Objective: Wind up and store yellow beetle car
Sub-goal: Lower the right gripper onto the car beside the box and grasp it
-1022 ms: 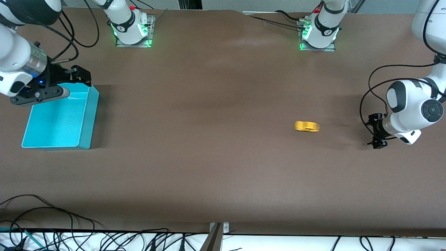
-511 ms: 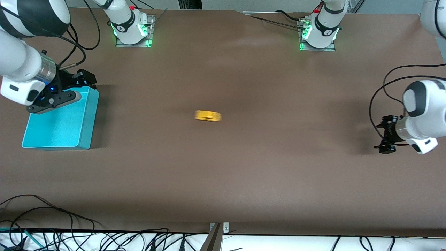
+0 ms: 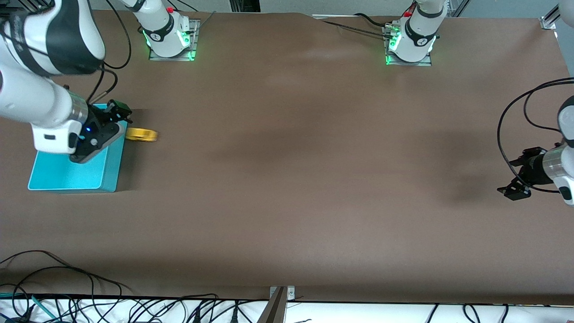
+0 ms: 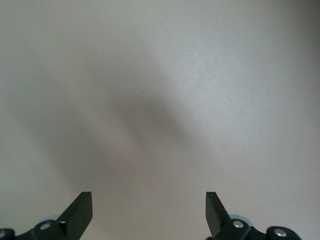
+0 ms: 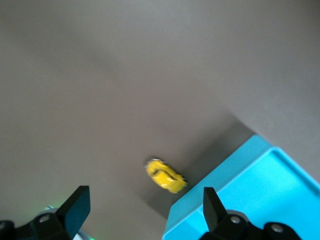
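Your right gripper (image 3: 120, 112) hangs with jaws spread wide and empty over the rim of the turquoise bin (image 3: 67, 172), and the yellow beetle car (image 3: 141, 134) sits on the table just beside the bin's wall, toward the left arm's end. Its long axis runs roughly along the table's length. The left gripper (image 3: 515, 181), also spread and empty, waits well apart, so the small, smooth, rounded body is your right arm's to take.

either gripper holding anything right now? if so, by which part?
Nothing is held. The left gripper and right gripper are both open and empty; the yellow beetle car sits on the table beside the turquoise bin.
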Controlling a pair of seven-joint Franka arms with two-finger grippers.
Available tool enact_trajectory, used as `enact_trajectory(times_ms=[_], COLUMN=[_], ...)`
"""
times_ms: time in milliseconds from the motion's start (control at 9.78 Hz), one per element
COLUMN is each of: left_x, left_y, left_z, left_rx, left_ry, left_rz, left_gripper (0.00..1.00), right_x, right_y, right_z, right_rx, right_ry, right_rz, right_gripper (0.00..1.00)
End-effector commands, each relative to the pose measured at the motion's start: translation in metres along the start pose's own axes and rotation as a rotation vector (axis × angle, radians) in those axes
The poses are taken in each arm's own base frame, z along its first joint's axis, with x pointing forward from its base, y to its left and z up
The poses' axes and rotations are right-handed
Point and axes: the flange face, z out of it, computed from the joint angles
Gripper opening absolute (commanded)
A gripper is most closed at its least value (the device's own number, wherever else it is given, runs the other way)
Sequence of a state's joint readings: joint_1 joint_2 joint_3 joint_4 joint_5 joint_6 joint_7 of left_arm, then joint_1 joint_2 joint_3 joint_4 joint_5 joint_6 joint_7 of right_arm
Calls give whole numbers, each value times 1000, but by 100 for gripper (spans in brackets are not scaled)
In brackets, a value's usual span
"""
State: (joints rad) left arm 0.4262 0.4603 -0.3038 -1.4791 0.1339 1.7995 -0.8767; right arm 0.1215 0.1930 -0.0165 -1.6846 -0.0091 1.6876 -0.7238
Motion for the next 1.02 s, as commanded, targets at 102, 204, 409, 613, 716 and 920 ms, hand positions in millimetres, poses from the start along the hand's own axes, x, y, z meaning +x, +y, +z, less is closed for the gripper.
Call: enact_trajectory(times_ms=[102, 204, 409, 613, 716, 920], left_x=[-13, -19, -28, -38, -49, -69], left_y=[-3, -4, -2, -6, 1, 12], left_z=[-48, -63, -75, -93, -99, -121], left_rx=[-87, -104, -107, -94, -99, -122], left_ry=[-24, -7, 17, 46, 57, 89], left_rz=[238, 318, 429, 629, 690, 761], left_gripper=[100, 100, 100, 100, 100, 100], right_x=[-34, -44, -58, -67, -73, -98], right_y=[20, 22, 3, -25, -32, -48], right_z=[54, 78, 127, 153, 161, 195], right_rx=[35, 43, 4, -59, -71, -116], right_ry=[26, 25, 51, 76, 78, 91], right_rz=[-241, -327, -455, -486, -503, -556], right_gripper=[100, 100, 100, 100, 100, 100])
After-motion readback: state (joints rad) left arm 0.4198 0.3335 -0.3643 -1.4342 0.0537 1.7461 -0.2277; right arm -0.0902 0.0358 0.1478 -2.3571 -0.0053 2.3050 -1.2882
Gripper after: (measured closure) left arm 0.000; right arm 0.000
